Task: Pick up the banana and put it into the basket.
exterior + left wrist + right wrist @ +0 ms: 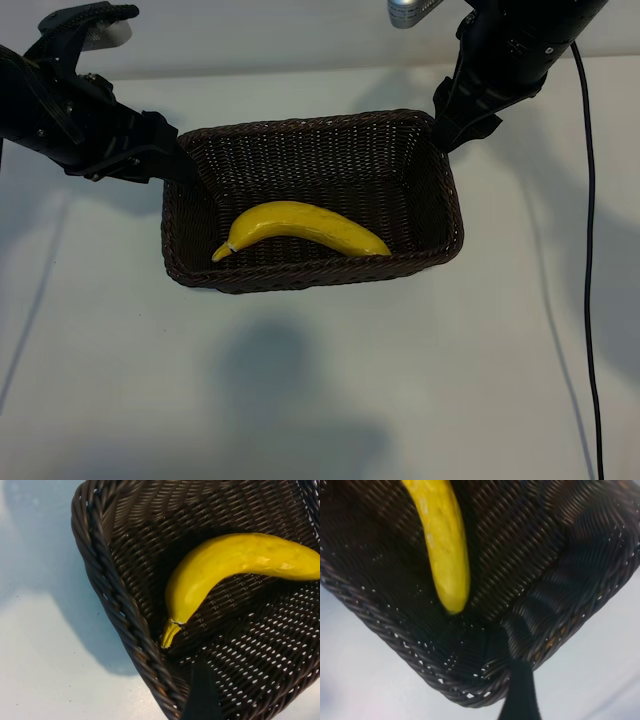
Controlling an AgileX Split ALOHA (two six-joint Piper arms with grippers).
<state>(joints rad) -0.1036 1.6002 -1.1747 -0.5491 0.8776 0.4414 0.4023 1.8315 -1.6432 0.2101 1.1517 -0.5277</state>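
The yellow banana (300,230) lies curved along the front of the floor of the dark brown wicker basket (320,130). It touches neither gripper. My left gripper (182,166) hovers at the basket's back left corner. In the left wrist view one dark finger (201,696) reaches over the basket's inside, just short of the banana's stem tip (169,636). My right gripper (447,128) is at the back right corner. In its wrist view one finger (521,692) points at the rim's corner (530,645). Both grippers stand open with nothing between their fingers.
The basket stands in the middle of a white table (120,380). A black cable (588,250) hangs down the right side. A grey metal fitting (412,10) shows at the top edge. Arm shadows fall on the table to the left and right.
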